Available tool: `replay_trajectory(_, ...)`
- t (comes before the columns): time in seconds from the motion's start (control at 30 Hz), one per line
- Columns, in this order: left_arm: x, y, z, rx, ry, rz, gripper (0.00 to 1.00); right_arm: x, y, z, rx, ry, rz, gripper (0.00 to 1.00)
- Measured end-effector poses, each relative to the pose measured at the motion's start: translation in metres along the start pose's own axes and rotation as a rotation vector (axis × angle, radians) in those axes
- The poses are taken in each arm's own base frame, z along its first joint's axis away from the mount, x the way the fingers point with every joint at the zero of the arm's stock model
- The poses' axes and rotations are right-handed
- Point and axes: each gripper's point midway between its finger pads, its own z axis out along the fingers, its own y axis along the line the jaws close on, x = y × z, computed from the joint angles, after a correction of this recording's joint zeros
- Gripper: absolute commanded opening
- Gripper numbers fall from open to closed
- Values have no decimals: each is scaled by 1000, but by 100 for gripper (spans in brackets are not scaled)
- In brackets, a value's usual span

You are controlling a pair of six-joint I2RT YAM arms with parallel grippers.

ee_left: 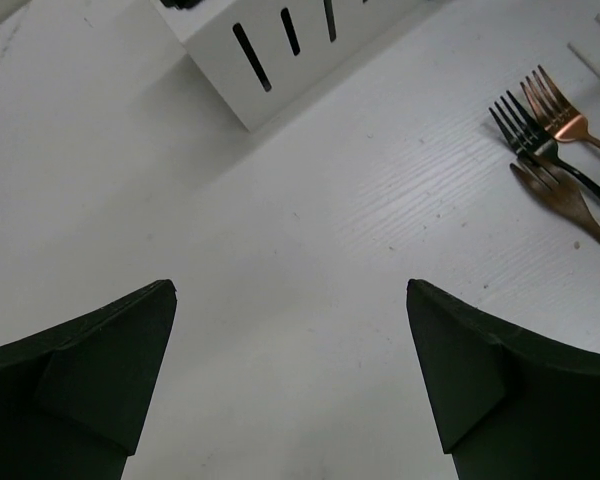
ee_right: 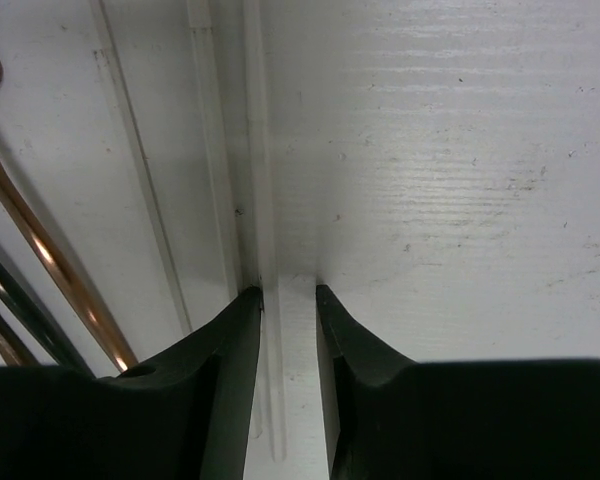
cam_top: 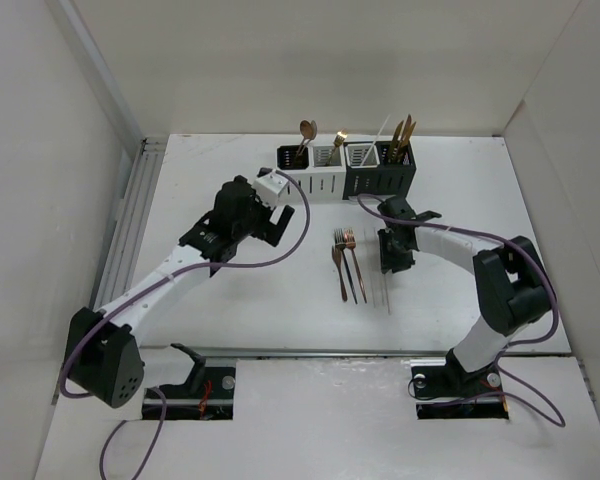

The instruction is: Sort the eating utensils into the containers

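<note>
The left pincer (ee_left: 290, 290) hangs spread wide and empty over the white table (ee_left: 310, 230), near the white slotted square holder (ee_left: 280, 60) at the left end of the row of white and black cutlery holders (cam_top: 380, 182). Three copper and dark-handled forks (cam_top: 346, 265) lie mid-table. Just right of them lie thin white sticks (ee_right: 265, 200). The right pincer (ee_right: 288, 290) straddles one stick, its fingers narrowly parted with a gap showing.

2 arms (cam_top: 160, 280) have white links, black joints, purple cables (cam_top: 307, 215) and black jaws.
</note>
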Motion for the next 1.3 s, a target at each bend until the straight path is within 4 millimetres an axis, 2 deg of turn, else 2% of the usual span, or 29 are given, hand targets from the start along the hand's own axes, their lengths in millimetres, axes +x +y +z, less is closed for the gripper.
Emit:
replay_trajectory(0.07,9,-2,6,6,32,-3,100,0,-1,2,9,9,2,32)
replay_trajectory(0.17,17,-3,12,8,63,-14,100,-4,-1,4,29,30,-1,22)
replay_trajectory(0.23,18,1,15,2,82,-41,100,-7,1,5,35,32,-6,0)
replay_trajectory(0.43,12,28,18,-90,73,-166,100,-8,0,6,44,29,-4,0)
replay_trajectory(0.57,7,27,17,-98,53,-242,100,-11,-6,0,71,0,4,0)
replay_trajectory(0.67,5,24,17,-85,43,-265,100,-24,-15,-20,106,-89,8,0)
replay_trajectory(0.73,9,22,17,-83,47,-271,92,-44,-20,-47,118,-199,16,0)
replay_trajectory(0.83,16,24,17,-113,62,-319,83,-89,-24,-103,120,-416,44,0)
replay_trajectory(0.9,20,27,17,-155,69,-380,83,-125,-23,-145,106,-579,65,0)
replay_trajectory(0.93,22,28,17,-167,71,-404,87,-151,-20,-174,90,-699,82,0)
replay_trajectory(0.97,23,28,17,-175,72,-422,88,-161,-19,-184,83,-745,87,0)
replay_trajectory(1.07,25,27,17,-177,75,-453,90,-212,-12,-229,61,-961,108,0)
replay_trajectory(1.2,26,25,17,-171,77,-463,90,-291,11,-258,38,-1166,144,0)
replay_trajectory(1.3,27,25,18,-173,81,-461,90,-342,30,-251,24,-1248,157,0)
